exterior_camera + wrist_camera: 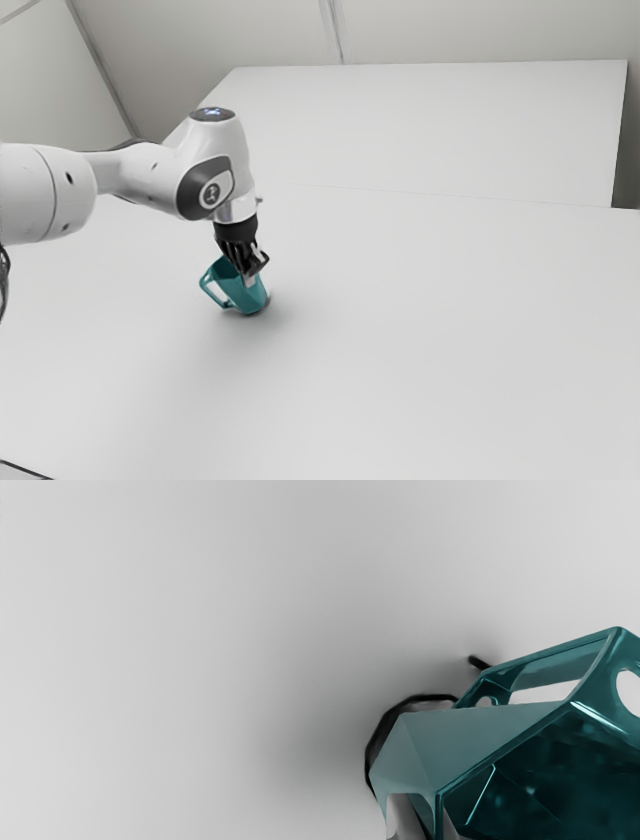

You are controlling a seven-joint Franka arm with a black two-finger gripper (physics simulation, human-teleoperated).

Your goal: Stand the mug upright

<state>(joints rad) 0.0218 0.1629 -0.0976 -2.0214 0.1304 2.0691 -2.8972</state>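
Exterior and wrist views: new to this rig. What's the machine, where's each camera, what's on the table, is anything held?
The machine is a white, rounded, jointed robot arm ending in a black two-finger pincer. These are simulator renders.

The exterior view is from a camera at the arm's side; the arm reaches in from that view's left. The wrist view is from a camera on the arm's hand, so it looks past the fingertips.

On the smooth, pale grey table, material unclear, is one glossy teal, faceted mug, material also unclear. It is tilted, with its angular handle toward the exterior view's left.

The mug is held: one finger is inside, the other outside, with its wall pinched between them.
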